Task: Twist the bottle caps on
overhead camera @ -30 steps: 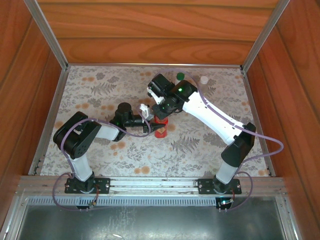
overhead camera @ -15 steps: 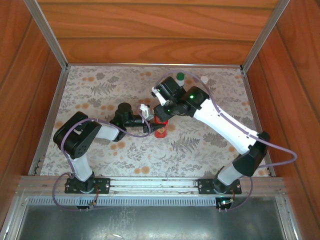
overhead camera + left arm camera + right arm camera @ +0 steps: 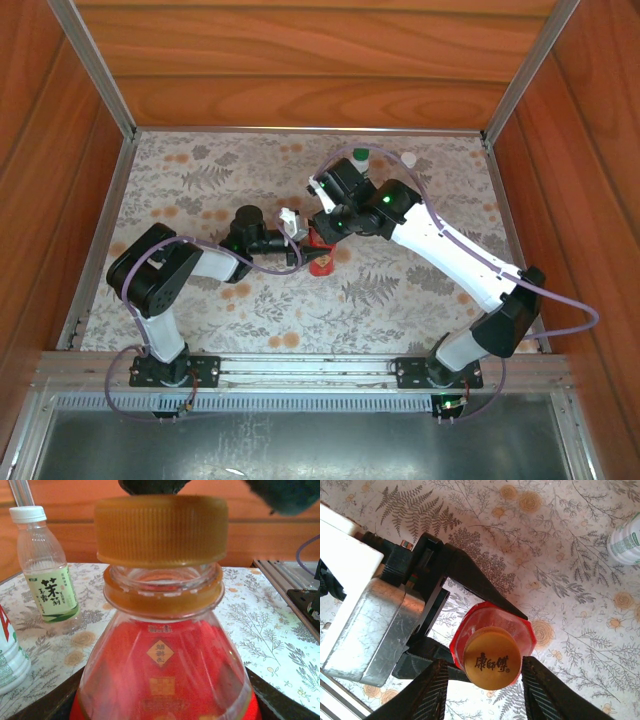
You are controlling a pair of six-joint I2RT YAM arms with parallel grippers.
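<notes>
Clearly left tool (image 3: 487, 641) clamps red bottle (image 3: 162, 670); right tool (image 3: 485, 661) spread astride orange cap (image 3: 161, 530), contact unclear.

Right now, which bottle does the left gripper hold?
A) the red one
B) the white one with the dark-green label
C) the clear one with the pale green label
A: in the right wrist view the black fingers of the left gripper clamp the red bottle from both sides.
</notes>
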